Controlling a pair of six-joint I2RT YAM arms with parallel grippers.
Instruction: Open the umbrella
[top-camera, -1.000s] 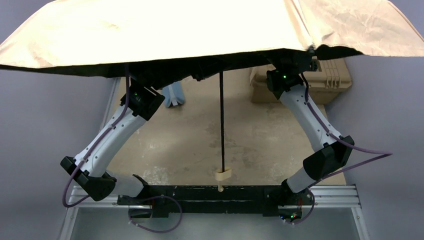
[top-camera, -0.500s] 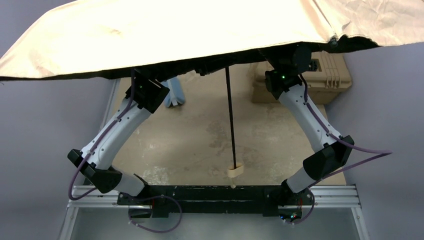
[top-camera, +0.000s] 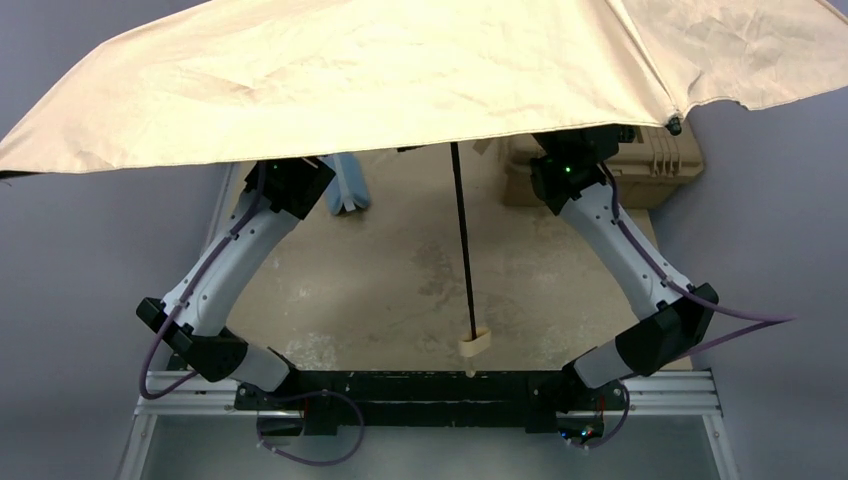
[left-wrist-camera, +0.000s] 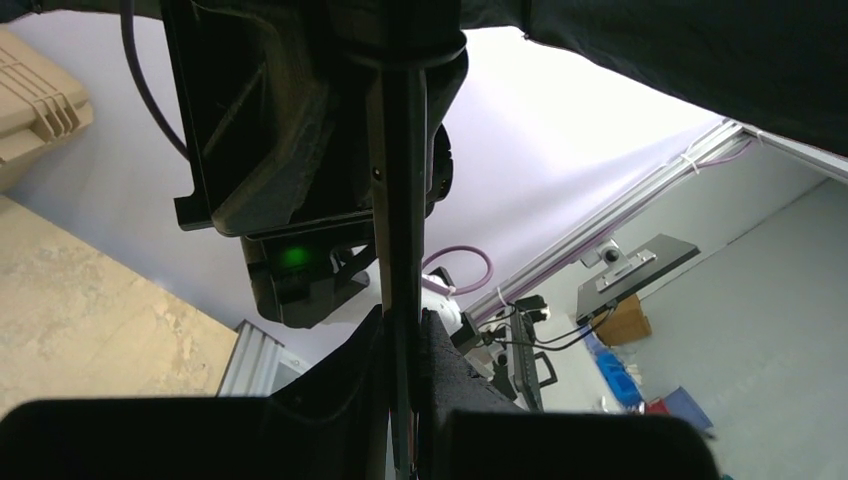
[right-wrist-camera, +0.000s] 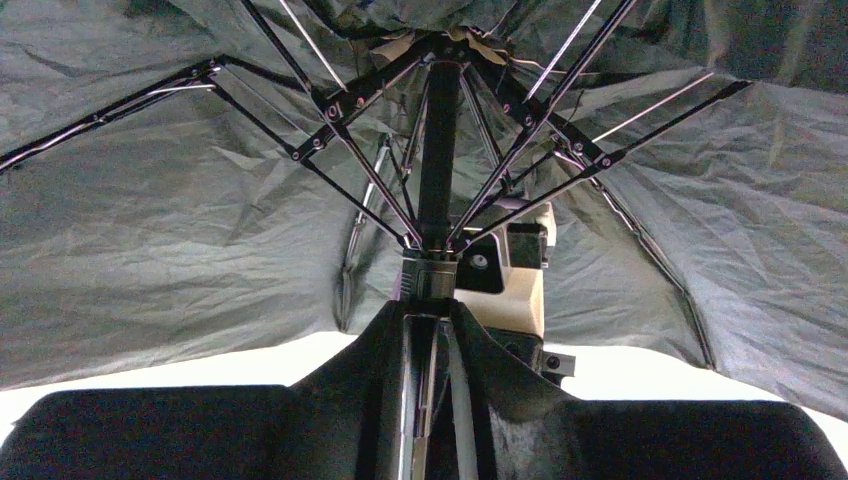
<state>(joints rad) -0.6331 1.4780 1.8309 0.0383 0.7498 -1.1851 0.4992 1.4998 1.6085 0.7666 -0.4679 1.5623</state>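
Umbrella (top-camera: 420, 80) of beige-tan folding fabric spreads wide above the tan table (top-camera: 380, 290), its thin black shaft (top-camera: 463, 240) slanting down to a cream handle (top-camera: 475, 345). Left gripper (left-wrist-camera: 405, 395) pinches the shaft tightly; right gripper (right-wrist-camera: 430, 345) clamps it below the runner (right-wrist-camera: 430, 275).

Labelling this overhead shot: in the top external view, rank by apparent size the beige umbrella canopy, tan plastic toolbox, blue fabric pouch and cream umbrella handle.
1. Beige fabric umbrella canopy, nearest the camera.
2. Tan hard plastic toolbox, partly hidden by it.
3. Blue fabric pouch, partly hidden too.
4. Small cream umbrella handle.
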